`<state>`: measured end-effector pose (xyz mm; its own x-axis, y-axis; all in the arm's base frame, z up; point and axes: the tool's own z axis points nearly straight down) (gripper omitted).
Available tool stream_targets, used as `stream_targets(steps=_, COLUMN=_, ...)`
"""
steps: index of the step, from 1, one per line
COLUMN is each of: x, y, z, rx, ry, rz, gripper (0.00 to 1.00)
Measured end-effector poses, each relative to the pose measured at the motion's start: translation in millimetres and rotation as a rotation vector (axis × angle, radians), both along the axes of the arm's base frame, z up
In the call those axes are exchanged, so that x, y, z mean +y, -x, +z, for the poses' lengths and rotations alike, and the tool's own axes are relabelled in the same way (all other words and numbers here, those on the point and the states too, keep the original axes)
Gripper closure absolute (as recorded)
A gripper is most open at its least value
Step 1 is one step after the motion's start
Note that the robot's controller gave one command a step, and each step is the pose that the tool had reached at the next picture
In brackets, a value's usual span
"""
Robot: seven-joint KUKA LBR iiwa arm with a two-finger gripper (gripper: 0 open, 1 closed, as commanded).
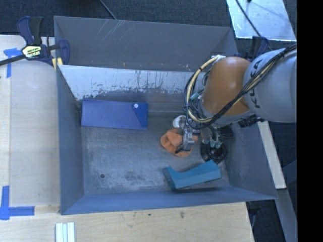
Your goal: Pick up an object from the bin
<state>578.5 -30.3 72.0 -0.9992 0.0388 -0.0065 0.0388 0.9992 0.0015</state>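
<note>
Gripper (pixel 189 138) and wrist hang low over the bin floor, reaching in under the arm's orange cover and its looped cables. The tip sits right against the right-hand edge of an orange lump (pixel 173 142), a soft-looking, crumpled thing lying on the floor. Whether the gripper is apart or together cannot be told from this angle, since the wrist hides its tip, and nothing can be seen clamped in it. The orange lump looks to rest on the floor, not lifted. Just above the orange lump, touching or nearly touching it, lies a small white rounded piece (pixel 179 121). To the right of the lump, beyond the gripper, is a dark knobbly thing (pixel 214 151); I cannot tell whether it is a loose object or part of the robot. Below and to the right of the lump, near but apart, a teal wedge-like block (pixel 194 175) lies flat along the near wall. Well to the left of the lump and somewhat above it, a flat blue rectangular box (pixel 113 114) rests against the far wall of the grey bin (pixel 70 150). By my judgement the pick is at the approach or grasp stage: the gripper is down at the orange lump, the likely target, but no hold is shown. Closing securely on it and lifting it clear of the bin are left to do.
</note>
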Motion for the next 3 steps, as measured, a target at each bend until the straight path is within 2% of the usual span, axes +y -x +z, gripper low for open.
stream_targets(steps=3, x=0.0, y=0.0, z=0.0, rx=0.000, ry=0.000, rz=0.000, gripper=1.00)
